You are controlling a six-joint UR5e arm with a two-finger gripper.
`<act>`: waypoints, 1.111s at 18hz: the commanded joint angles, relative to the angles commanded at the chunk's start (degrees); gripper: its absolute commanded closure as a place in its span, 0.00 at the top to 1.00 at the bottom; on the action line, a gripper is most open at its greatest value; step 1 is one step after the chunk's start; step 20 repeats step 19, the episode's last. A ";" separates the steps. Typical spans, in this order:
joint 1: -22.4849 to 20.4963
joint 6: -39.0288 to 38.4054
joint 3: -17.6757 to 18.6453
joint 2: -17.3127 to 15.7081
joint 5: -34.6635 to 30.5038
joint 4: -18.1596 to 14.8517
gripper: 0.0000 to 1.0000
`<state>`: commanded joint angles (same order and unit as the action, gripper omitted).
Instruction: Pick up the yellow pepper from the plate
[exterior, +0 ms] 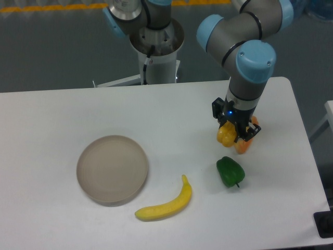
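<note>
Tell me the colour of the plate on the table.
The plate is a plain beige-tan with no pattern, shown in the fixed camera view.

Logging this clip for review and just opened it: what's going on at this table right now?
The gripper is shut on the yellow pepper, holding it on the right side of the table, in front of the orange pepper and above the green pepper. The plate sits empty on the left, well away from the arm. A banana lies between the plate and the green pepper.
</note>
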<state>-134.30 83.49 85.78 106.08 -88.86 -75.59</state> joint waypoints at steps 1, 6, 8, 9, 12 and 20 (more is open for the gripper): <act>-0.09 0.79 0.00 0.00 -0.09 0.09 0.01; -0.53 2.99 0.44 0.09 -0.53 0.26 0.01; -0.88 3.08 0.53 0.09 -0.53 0.35 0.01; -0.97 3.09 0.53 0.09 -0.53 0.35 0.01; -1.67 4.92 0.53 0.09 -0.53 0.18 0.01; -2.46 5.99 1.05 0.09 -0.53 0.18 0.01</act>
